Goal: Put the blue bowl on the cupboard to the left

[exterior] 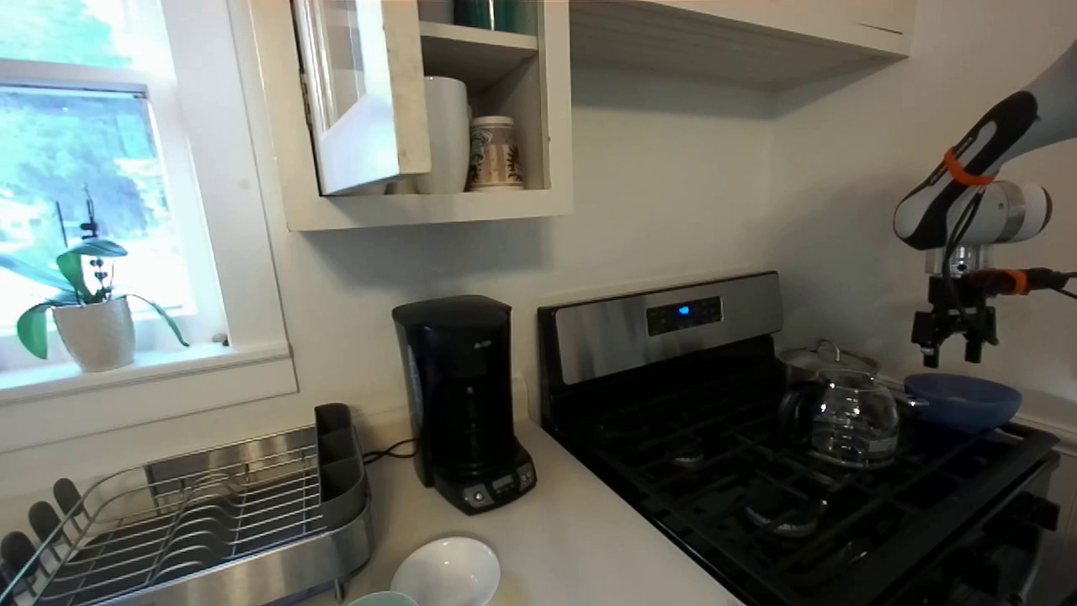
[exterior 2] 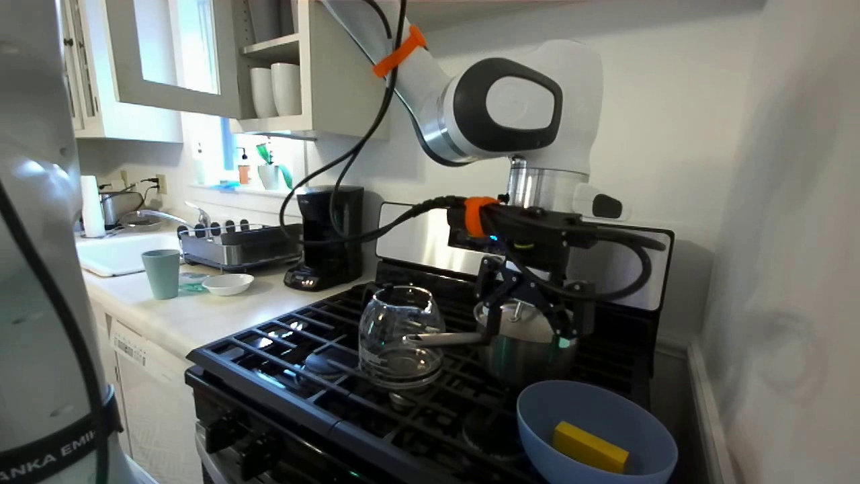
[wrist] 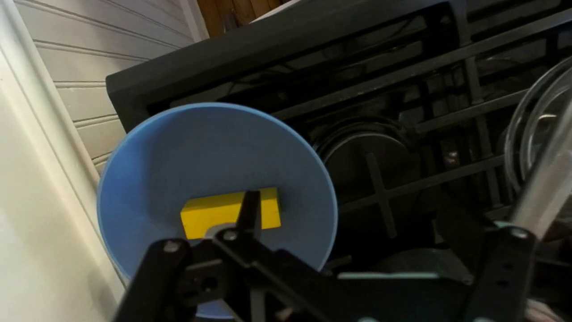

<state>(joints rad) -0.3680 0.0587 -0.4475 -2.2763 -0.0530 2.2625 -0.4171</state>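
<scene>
The claw point(exterior: 952, 354) is shown with fingers point(exterior: 973, 348) spread well apart and nothing gripped, while the blue bowl point(exterior 2: 598, 407), in which a yellow block point(exterior 2: 590, 448) is contained, is seen below it on the stove point(exterior 2: 302, 401).

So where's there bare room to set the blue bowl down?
On the counter, the strip bordered by coffee maker, white bowl and stove. Also grates between counter and glass pot. Crowded: around the glass pot, lidded saucepan and blue bowl.

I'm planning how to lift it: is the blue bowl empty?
No, the wrist view shows a yellow block lying inside the blue bowl.
</scene>
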